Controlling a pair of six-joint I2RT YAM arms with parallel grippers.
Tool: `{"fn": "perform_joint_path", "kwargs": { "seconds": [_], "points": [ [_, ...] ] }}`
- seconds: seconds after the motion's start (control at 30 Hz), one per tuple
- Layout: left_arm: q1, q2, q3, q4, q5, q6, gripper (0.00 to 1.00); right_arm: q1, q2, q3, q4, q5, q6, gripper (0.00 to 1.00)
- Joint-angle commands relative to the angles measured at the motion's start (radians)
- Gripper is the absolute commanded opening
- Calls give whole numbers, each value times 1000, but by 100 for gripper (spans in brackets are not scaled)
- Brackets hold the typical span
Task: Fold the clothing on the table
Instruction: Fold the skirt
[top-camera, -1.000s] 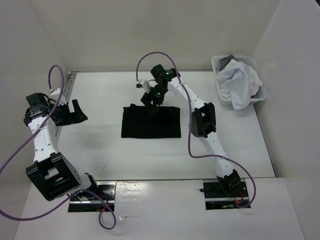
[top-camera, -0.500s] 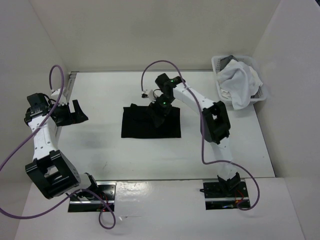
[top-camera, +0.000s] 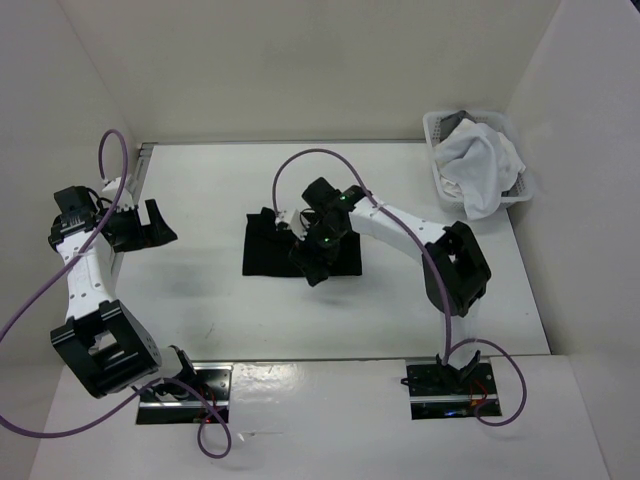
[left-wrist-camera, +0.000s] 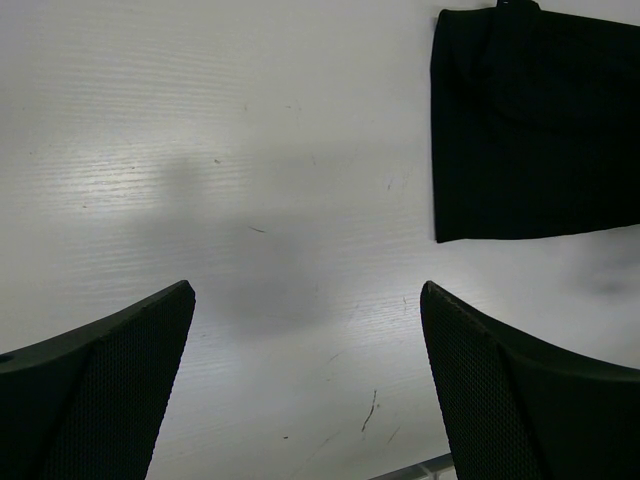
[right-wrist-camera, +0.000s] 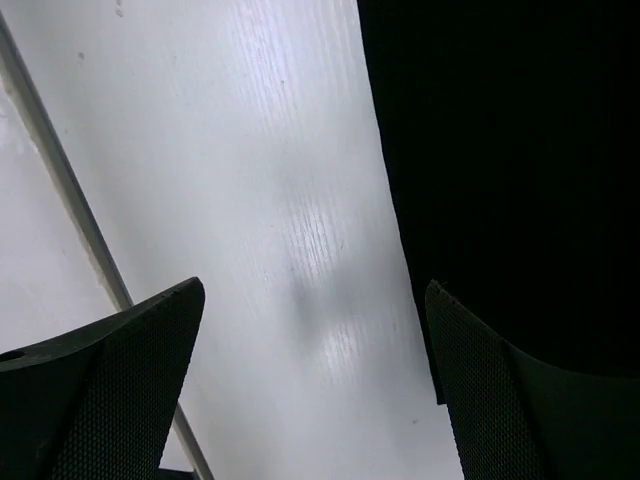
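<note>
Hovering wide-jawed over the clothing (top-camera: 266, 254), the right gripper (top-camera: 312, 268) seemingly lines up an edge pinch; the left gripper (top-camera: 152, 224), equally wide, hangs aside, leaving room.

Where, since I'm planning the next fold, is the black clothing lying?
In the top view the clothing lies flat at the middle of the table, partly beneath the open right pincer. The white basket sits at the far right.

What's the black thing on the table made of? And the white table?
The flat black garment looks like matte woven cloth: it lies limp, without shine. The white table seems smooth, slightly glossy laminate or painted board: light glares off it, showing faint grain lines.
</note>
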Motion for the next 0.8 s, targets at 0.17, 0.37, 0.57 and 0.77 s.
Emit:
{"fn": "perform_joint_path", "kwargs": {
  "seconds": [0.17,0.37,0.57,0.77],
  "points": [
    [7,-36,-13,12,20,28,99,16,-3,64,171,168,112,95],
    [7,-68,-13,22,2,19,99,16,-3,52,319,363,187,95],
    [7,-77,-23,31,-18,10,99,6,77,89,389,508,230,95],
    [7,-109,-23,40,-37,0,99,-3,135,110,442,548,212,95]
  ]
}}
